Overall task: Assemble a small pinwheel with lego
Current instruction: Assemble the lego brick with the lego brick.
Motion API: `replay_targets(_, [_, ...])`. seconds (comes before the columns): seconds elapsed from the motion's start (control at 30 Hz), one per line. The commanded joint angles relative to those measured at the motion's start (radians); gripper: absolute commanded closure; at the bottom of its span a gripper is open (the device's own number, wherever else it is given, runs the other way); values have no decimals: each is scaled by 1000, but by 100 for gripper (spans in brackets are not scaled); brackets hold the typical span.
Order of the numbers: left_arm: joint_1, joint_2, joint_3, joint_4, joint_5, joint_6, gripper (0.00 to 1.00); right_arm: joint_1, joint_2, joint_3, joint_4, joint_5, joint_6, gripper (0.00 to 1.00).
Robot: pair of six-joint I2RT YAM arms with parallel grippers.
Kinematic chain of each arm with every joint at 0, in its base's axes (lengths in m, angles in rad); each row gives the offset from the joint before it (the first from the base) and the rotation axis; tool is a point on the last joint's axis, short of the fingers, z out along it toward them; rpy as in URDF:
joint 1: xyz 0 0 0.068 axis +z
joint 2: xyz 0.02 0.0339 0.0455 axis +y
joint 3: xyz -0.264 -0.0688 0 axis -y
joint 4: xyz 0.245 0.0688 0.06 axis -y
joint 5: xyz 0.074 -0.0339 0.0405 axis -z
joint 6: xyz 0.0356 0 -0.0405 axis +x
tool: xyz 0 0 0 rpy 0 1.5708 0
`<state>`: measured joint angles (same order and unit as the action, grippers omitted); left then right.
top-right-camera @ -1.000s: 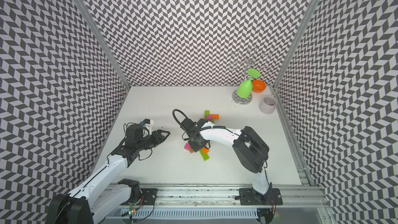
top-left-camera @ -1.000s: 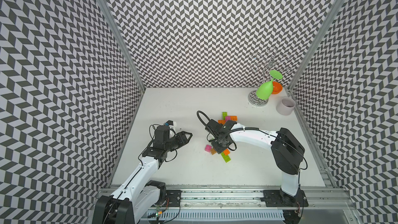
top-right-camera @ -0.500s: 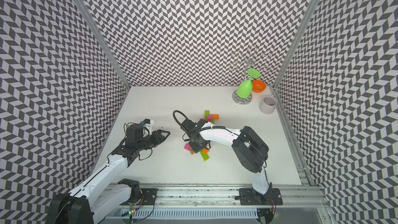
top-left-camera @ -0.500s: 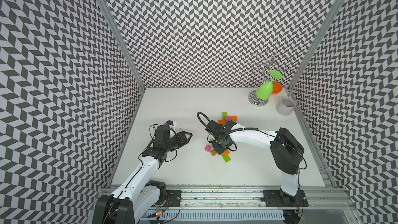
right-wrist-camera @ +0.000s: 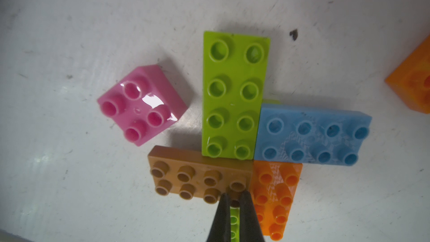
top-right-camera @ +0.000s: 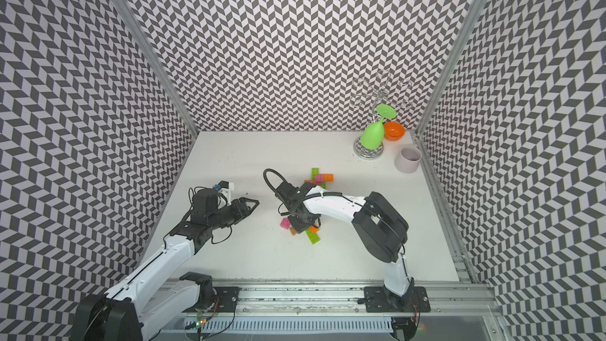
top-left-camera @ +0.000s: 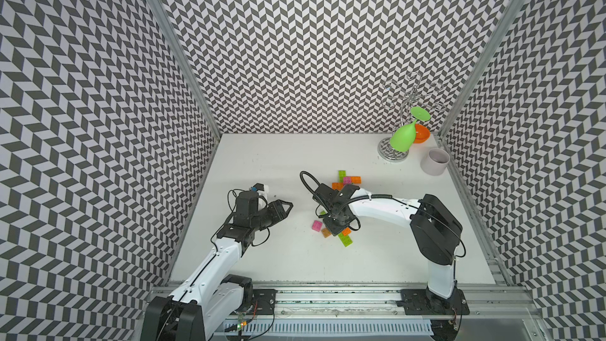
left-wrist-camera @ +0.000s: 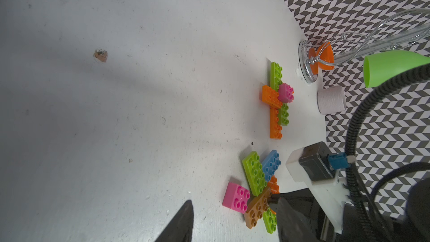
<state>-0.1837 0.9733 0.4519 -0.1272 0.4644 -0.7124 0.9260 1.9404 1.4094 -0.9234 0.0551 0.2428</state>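
My right gripper (right-wrist-camera: 234,199), tips together at lower centre, presses the brown oblong studded plastic brick (right-wrist-camera: 197,175). The 4-blade cross (right-wrist-camera: 235,136) looks joined; the pink square brick (right-wrist-camera: 142,103), centre left, is not yet fitted.

My left arm (top-left-camera: 210,267) runs up from its base at 7 o'clock toward the centre. Its wrist is bent so that the left gripper (top-left-camera: 286,206) points toward 3 o'clock, jaws partly apart with nothing between them. My right arm (top-left-camera: 383,211) rises from its base at 5 o'clock and folds sharply, and its forearm reaches across toward 9 o'clock. At its end the right gripper (right-wrist-camera: 235,197) tips steeply downward, jaws closed together.
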Motion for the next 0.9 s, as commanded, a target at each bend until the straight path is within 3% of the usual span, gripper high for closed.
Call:
replay_targets(0.0, [-5,2,1,28,-7,7,43,-9,38,11,21,30,-12,95])
replay_targets(0.87, [-5,26,2,37,0,4,43,-3,166,-175,12,-20,1,100])
